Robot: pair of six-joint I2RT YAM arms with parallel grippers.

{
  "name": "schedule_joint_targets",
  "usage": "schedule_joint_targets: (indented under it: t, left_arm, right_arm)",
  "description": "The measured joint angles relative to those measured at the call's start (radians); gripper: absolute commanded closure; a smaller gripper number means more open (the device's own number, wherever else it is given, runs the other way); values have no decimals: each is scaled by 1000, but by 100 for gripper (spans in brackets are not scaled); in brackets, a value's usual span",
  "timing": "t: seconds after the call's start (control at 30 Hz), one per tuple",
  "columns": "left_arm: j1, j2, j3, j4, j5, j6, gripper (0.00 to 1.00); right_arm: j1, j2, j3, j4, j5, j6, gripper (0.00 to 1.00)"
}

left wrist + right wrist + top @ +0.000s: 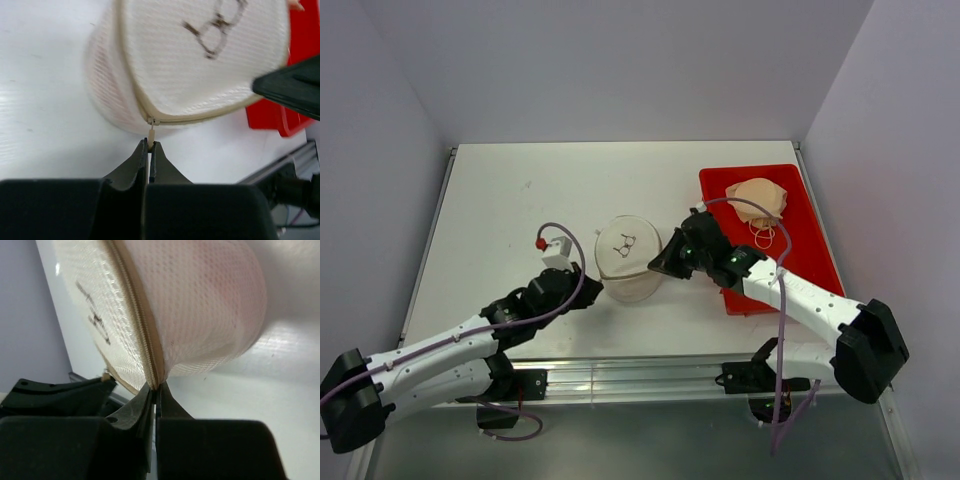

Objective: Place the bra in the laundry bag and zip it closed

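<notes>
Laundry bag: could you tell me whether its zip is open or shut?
Shut where visible: the zip on the laundry bag runs joined, no gap, in both wrist views. All round, cannot tell.

White mesh laundry bag [200, 75], glossy red plastic tray [800, 190]

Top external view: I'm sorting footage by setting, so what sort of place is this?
Probably a robotics lab cell: flat white table, bare pale walls boxing it, two black-and-white robot arms.
</notes>
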Motion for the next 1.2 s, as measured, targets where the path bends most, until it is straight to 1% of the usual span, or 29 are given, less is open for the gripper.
schedule_joint_targets:
  t: [0.17, 0.27, 0.5, 0.57, 0.63, 0.67, 0.77, 0.8, 0.83, 0.87, 0.93, 0.97, 1.0, 1.1, 1.2]
  left_arm:
    - [129, -40, -16, -26, 32, -11, 100]
    - [174, -76, -14, -39, 51, -18, 100]
    - [200, -228, 41, -150, 3, -5, 100]
    - [201, -258, 56, -154, 0, 8, 100]
    - [203, -268, 62, -150, 6, 19, 100]
    - [203, -260, 63, -143, 11, 26, 100]
    - [197, -198, 62, -122, 26, 31, 100]
    - [191, -174, 59, -109, 29, 32, 100]
    - [184, -151, 56, -100, 35, 31, 100]
    - [178, -128, 50, -87, 42, 32, 100]
    - [167, -80, 43, -61, 54, 35, 100]
    - [163, -52, 43, -48, 59, 35, 100]
    - [161, -31, 43, -31, 64, 37, 100]
    - [155, 37, 43, 25, 82, 45, 100]
    - [150, 82, 43, 66, 101, 49, 100]
  right_arm:
    - [-87, 54, 42, -14, -92, -131, 100]
    - [-114, 129, 128, -29, -153, -219, 100]
    - [-121, 371, 521, -140, -251, -408, 100]
    - [-121, 428, 627, -175, -273, -449, 97]
    - [-119, 472, 707, -208, -286, -479, 94]
    - [-118, 496, 747, -226, -289, -493, 90]
    - [-117, 528, 778, -247, -281, -511, 88]
    - [-117, 536, 778, -259, -269, -513, 81]
    - [-117, 544, 778, -270, -260, -512, 78]
    - [-119, 552, 777, -277, -249, -511, 70]
    - [-119, 566, 775, -278, -220, -509, 60]
    - [-120, 570, 773, -279, -201, -509, 51]
    - [-120, 570, 769, -280, -185, -505, 47]
    - [-118, 555, 739, -275, -125, -503, 40]
    - [-112, 492, 645, -261, -70, -482, 39]
